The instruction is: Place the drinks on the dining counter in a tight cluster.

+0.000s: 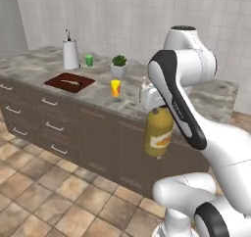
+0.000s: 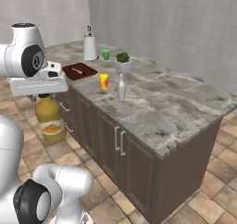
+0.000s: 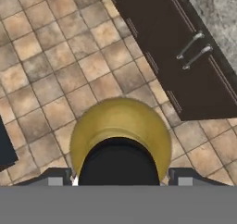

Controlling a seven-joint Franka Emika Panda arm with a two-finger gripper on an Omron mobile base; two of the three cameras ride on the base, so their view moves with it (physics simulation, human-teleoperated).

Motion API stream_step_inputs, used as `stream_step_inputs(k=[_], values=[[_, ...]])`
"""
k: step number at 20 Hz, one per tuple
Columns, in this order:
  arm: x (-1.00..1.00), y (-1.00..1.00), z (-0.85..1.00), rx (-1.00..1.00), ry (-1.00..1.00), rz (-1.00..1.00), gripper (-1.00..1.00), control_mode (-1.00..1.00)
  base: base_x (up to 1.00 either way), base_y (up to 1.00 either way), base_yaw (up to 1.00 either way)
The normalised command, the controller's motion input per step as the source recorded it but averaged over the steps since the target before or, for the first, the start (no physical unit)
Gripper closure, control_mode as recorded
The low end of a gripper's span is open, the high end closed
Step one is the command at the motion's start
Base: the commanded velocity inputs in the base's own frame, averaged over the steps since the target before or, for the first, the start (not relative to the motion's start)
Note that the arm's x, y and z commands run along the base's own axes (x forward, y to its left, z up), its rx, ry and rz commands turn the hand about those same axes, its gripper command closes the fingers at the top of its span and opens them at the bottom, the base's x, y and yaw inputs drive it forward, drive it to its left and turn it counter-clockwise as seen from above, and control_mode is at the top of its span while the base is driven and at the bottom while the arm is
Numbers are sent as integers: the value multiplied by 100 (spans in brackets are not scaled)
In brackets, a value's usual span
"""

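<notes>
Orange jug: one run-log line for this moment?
gripper: shut on orange jug | jug: hanging over floor, off dining counter | slim bottle: on counter by yellow cup | cluster: not yet

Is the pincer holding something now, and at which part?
Yes. The pincer holds the big orange-yellow bottle by its black cap, hanging above the floor beside the counter.

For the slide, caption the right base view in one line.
Gripper holds the orange-yellow bottle by its cap, hanging over the tiled floor beside the dining counter.
</notes>
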Motion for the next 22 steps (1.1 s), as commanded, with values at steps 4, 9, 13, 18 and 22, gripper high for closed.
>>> stream_step_inputs(k=[4,9,13,18,22], values=[[0,0,0,0,0,0,100,100,64,42,-66],[0,0,0,0,0,0,100,100,16,15,-72],[0,0,0,0,0,0,100,100,8,7,-77],[0,0,0,0,0,0,100,100,6,5,-77],[0,0,0,0,0,0,100,100,3,28,-35]])
